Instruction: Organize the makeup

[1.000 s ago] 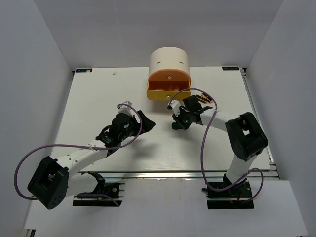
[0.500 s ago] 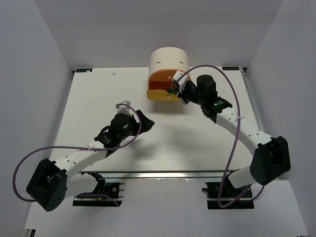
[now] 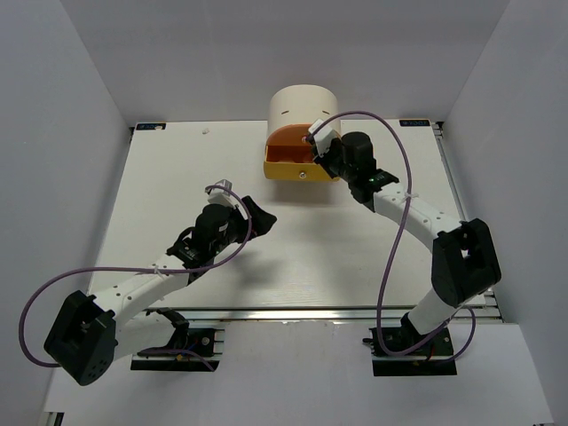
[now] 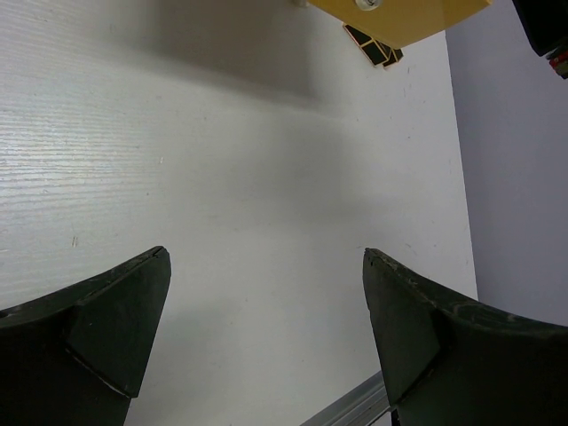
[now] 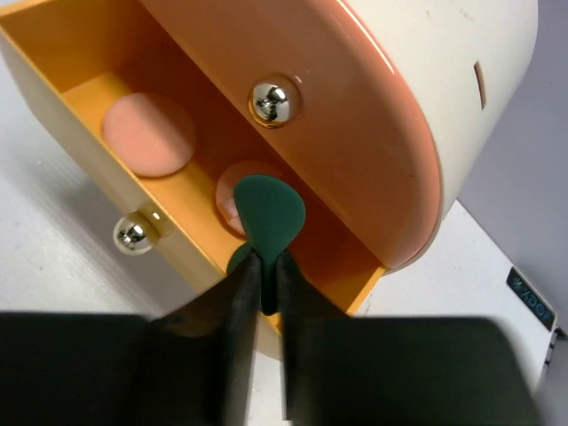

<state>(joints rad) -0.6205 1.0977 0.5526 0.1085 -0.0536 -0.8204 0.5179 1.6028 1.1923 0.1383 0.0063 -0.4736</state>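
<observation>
A dark green round disc (image 5: 269, 213) stands on edge between the fingers of my right gripper (image 5: 264, 262), which is starting to open over the open yellow drawer (image 5: 53, 62). Two pink discs (image 5: 148, 133) lie on the drawer floor, one of them partly behind the green disc. In the top view my right gripper (image 3: 316, 153) is at the right end of that drawer (image 3: 286, 169). My left gripper (image 4: 264, 256) hangs open over bare table with nothing between its fingers; the top view shows the left gripper (image 3: 255, 214) left of centre. Black square compacts (image 4: 371, 44) lie on the table by the drawer.
The cream cylindrical cabinet (image 3: 304, 105) stands at the back centre with a shut orange drawer (image 5: 355, 160) above the yellow one. Each drawer has a chrome knob (image 5: 272, 102). The table's metal front edge (image 4: 355, 404) shows near my left gripper.
My right arm has swung from the table's middle up to the open yellow drawer, carrying the dark green disc. The left arm has barely moved.
</observation>
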